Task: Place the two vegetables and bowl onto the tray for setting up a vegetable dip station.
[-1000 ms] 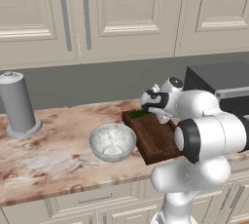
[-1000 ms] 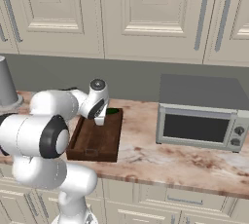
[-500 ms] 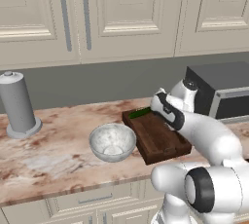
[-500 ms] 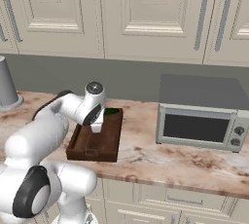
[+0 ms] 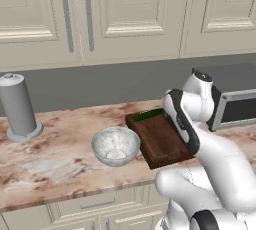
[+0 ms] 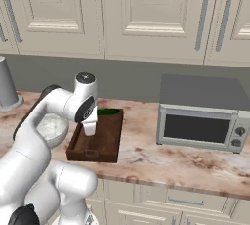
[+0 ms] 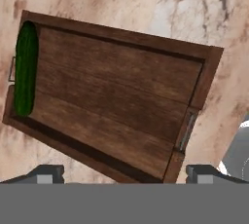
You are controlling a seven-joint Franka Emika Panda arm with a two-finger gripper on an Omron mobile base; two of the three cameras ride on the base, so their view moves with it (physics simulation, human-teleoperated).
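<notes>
While over the tray [image 7: 121, 96], pincer [image 7: 124, 173] apart from cucumber [image 7: 26, 67].

The tray [image 7: 116, 101] is dark brown wood with visible plank grain, matt finish. The bowl [image 5: 115, 145] is whitish-grey and marble-mottled; the worktop [image 5: 45, 159] is mottled, stone-like.

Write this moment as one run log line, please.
gripper: open, above tray | green vegetable: on tray, at short end | bowl: on counter beside tray
</notes>
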